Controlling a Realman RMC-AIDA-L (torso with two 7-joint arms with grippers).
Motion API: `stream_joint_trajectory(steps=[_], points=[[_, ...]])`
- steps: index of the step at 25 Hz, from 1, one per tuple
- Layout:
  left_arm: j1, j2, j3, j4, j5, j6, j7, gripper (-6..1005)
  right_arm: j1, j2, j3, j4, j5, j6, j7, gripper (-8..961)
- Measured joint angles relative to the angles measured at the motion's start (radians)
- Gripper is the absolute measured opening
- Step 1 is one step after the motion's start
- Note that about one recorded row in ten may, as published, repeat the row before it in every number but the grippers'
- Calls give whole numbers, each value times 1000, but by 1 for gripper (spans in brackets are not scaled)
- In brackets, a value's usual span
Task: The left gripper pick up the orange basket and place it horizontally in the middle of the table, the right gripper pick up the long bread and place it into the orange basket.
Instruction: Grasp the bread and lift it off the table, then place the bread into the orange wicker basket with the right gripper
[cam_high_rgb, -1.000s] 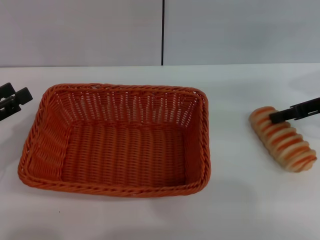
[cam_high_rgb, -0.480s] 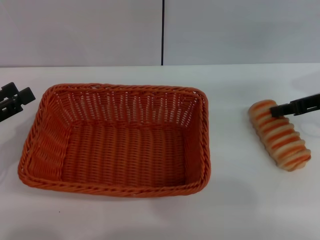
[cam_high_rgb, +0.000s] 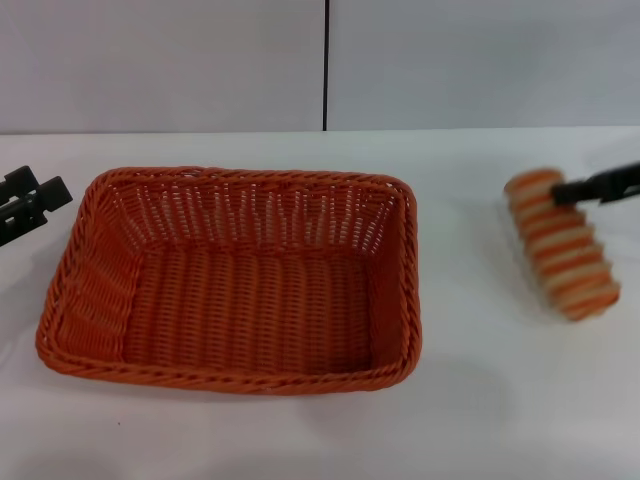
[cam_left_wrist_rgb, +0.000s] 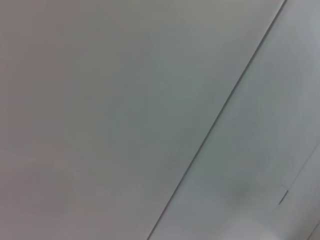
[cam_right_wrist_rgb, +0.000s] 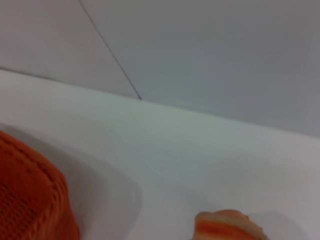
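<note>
The orange basket (cam_high_rgb: 240, 280) lies lengthwise across the middle of the white table (cam_high_rgb: 490, 400), empty inside. Its corner (cam_right_wrist_rgb: 30, 200) shows in the right wrist view. The long bread (cam_high_rgb: 562, 245), beige with orange-brown stripes, hangs tilted a little above the table at the right. My right gripper (cam_high_rgb: 568, 192) is shut on its far end. One end of the bread (cam_right_wrist_rgb: 225, 227) shows in the right wrist view. My left gripper (cam_high_rgb: 30, 203) stands open and empty at the left edge, just clear of the basket's left rim.
A grey wall with a dark vertical seam (cam_high_rgb: 326, 65) rises behind the table. The left wrist view shows only that wall. Bare table lies between the basket and the bread.
The right gripper has risen with the long bread, which has lifted off the table and shifted up and slightly back. The left gripper has barely moved. The basket stays put.
</note>
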Motion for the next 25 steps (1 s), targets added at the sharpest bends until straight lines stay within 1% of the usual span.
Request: stream_joint_trajectory(steps=[4,7,8,9,10,13,16,20,25], points=[[0,0,-4,-1,0,7,3,786,-18,12,0,-211,2,-100,77,116],[-3,0,-5,-18,0,11,7,786,-2,16,-3,-355,36,-186,112,91],[-5,0,-5,-24,0,11,8,786,-2,16,-3,-355,36,-186,112,83],[-7,1,-5,-28,0,13,9,786,24,16,-11,-380,86,-225,124,75],[-7,1,-5,-28,0,13,9,786,24,16,-11,-380,86,-225,124,75],[-8,0,-2,-29,0,20,10,786,63,17,-36,-371,172,-259,130,76],[-8,-1,-3,-30,0,28,11,786,94,19,-107,-337,263,-269,130,77],[-9,-1,-5,-31,0,36,18,786,150,22,-191,-224,377,-254,94,78],[-9,-1,-5,-31,0,43,22,786,238,49,-247,-39,428,-226,14,64]])
